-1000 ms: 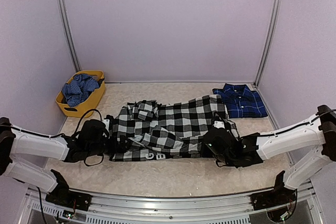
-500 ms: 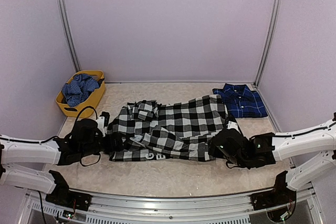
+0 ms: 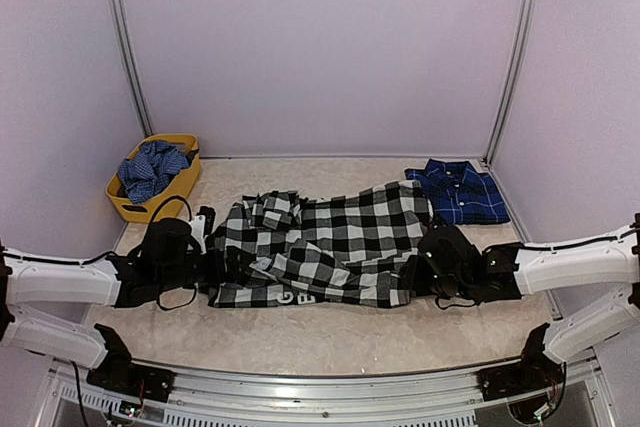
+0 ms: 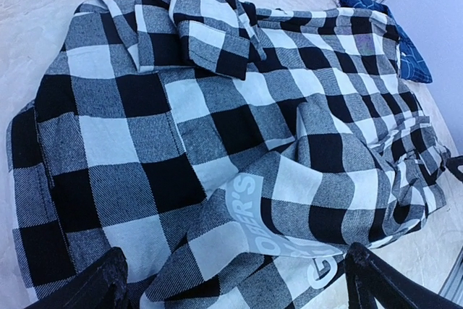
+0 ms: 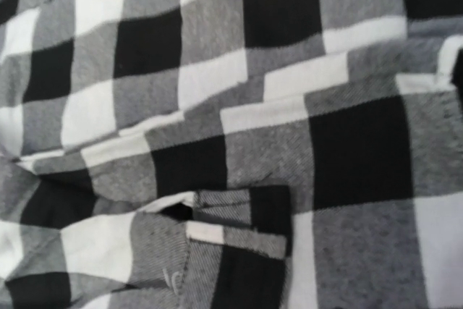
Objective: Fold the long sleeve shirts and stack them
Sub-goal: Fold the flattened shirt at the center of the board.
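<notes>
Black-and-white cloth lies rumpled mid-worktop (image 3: 330,332) from above: the check shirt (image 3: 320,242). The navy plaid shirt (image 3: 458,192) lies folded at the far right, right next to it. A yellow basket (image 3: 138,210) at far left holds blue cloth. The left end effector (image 3: 218,269) sits at the check shirt's left edge and the right end effector (image 3: 418,275) at its right edge; I cannot tell the right one's opening. The left wrist view shows its fingers (image 4: 101,284) spread wide over the shirt's white lettering (image 4: 268,229), holding nothing. The right wrist view shows only checked cloth.
</notes>
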Robot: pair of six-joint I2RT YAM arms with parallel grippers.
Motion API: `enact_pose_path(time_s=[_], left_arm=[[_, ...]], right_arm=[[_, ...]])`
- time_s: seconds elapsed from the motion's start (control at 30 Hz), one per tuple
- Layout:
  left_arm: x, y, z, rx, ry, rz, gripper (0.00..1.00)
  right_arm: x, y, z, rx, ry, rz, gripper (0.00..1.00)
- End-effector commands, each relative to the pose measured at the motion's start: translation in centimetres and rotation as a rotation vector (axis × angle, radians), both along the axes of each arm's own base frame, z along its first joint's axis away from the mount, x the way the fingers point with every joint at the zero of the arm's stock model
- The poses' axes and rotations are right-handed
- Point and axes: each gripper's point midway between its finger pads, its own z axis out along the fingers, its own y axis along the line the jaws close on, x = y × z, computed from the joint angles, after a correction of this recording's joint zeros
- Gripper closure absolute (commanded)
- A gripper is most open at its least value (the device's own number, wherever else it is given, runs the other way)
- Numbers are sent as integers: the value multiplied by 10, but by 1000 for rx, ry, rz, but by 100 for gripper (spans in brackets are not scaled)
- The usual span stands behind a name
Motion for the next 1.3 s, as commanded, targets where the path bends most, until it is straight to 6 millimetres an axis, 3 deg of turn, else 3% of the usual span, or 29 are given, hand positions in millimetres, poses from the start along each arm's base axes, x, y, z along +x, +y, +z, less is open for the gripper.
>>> enact_pose_path(time_s=[0.0, 0.4, 0.63, 0.8, 1.0, 1.17, 1.27], left_arm=[[5, -11, 11, -22, -21, -23, 1], [5, -14, 9, -18, -13, -33, 1], [5, -14, 8, -17, -11, -32, 1], [6, -13, 8, -13, -14, -27, 1], [8, -13, 10, -5, -18, -21, 1], [13, -5, 12, 22, -25, 19, 1], [17, 1, 16, 15, -29, 48, 1]], right_arm=[[-3, 14, -19, 23, 64, 97, 49], [-4, 15, -50, -10, 140, 118, 54], [-7, 21, -55, 16, 151, 138, 62], [-8, 21, -52, 29, 146, 142, 76], [-5, 24, -37, 74, 95, 146, 100], [1, 31, -11, 103, 36, 174, 100], [8, 45, 21, 121, -21, 228, 100]])
